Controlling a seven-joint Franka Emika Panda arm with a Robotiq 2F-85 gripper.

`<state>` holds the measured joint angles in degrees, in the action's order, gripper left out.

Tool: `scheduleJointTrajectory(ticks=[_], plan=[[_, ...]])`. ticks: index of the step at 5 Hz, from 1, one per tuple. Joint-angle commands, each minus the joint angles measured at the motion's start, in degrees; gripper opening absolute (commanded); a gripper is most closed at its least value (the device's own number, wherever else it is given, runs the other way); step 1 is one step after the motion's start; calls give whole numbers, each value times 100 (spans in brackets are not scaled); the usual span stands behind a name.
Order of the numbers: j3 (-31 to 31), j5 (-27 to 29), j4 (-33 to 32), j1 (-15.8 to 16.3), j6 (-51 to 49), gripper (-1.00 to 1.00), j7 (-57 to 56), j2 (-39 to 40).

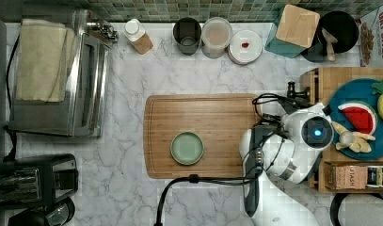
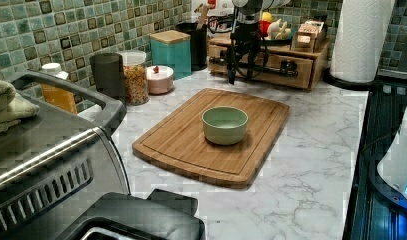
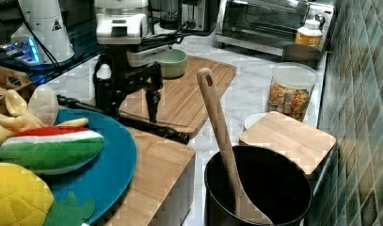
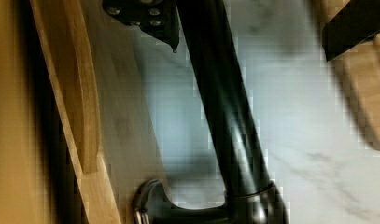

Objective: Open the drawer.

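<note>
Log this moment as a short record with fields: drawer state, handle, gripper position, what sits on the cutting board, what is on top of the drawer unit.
drawer state: the drawer looks partly open; its front stands out from the unit
handle: the black bar handle runs along the drawer front
gripper position: the gripper hangs at the handle, fingers pointing down on either side of the bar
cutting board: the bamboo board carries one green bowl
on top of unit: a blue plate with plush fruit
</note>
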<state>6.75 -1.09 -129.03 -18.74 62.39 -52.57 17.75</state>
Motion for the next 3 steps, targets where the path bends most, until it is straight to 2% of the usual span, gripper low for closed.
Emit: scheduleJointTrajectory(ticks=[1, 2, 3], plan=[[-971, -764, -583, 2255, -85, 100, 1900, -663], [-782, -1431, -962, 2753, -76, 100, 3608, -1150], [-677, -1409, -961, 2861, -73, 100, 3592, -1151]])
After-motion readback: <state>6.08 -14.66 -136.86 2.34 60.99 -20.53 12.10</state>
